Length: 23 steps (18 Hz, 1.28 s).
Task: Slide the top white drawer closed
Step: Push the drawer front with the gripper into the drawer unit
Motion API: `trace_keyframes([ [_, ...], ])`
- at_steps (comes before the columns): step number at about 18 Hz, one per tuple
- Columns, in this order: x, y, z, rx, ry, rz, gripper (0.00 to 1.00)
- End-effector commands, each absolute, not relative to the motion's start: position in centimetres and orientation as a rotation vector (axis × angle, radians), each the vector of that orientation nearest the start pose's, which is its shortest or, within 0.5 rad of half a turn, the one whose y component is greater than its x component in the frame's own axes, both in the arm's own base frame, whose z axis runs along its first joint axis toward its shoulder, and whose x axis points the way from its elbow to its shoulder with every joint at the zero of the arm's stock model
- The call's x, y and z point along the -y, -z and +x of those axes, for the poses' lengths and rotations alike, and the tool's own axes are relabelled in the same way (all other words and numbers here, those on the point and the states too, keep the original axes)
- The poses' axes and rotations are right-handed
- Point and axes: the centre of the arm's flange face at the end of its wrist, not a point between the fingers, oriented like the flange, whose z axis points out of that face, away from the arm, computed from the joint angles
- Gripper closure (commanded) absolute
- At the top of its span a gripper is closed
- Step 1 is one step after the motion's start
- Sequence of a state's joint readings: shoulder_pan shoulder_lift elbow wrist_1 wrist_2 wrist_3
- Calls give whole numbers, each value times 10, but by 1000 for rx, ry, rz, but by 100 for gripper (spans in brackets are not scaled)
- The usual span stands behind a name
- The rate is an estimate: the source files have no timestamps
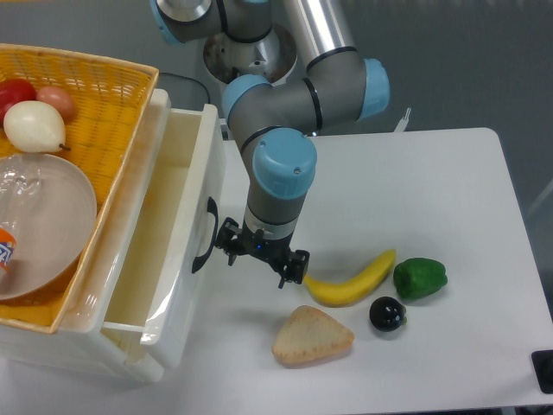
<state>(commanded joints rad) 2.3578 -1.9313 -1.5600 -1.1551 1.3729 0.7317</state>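
Note:
The top white drawer (164,226) stands pulled out to the right from under the basket, and its tray looks empty. Its front panel faces right and carries a curved black handle (206,235). My gripper (261,256) points straight down at the table just right of that front panel, level with the handle. Its left side is very close to the handle; I cannot tell if they touch. The fingertips show from above, and the jaws are open. Nothing is seen held.
A yellow wicker basket (121,104) on top of the cabinet holds fruit and a clear bowl (43,225). On the table right of the gripper lie a banana (352,280), a green pepper (420,277), a dark round fruit (387,313) and a piece of bread (313,335).

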Motion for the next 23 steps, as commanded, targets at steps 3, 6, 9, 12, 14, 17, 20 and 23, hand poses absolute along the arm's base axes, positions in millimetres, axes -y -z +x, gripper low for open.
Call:
trace_keyframes([
  [3,-551,-333,-327,57,149,-2959,0],
  [6,-554,-337,-319,45,146,-2955,0],
  [9,-559,-337,-310,20,144,-2959,0],
  [12,-559,-337,-309,18,144,-2960,0],
  [14,-559,-337,-308,18,143,-2961,0],
  [17,-561,-337,-306,9,143,-2961,0],
  [20,-561,-337,-303,4,145,-2962,0],
  [23,-563,-338,-299,-3,146,-2960,0],
])
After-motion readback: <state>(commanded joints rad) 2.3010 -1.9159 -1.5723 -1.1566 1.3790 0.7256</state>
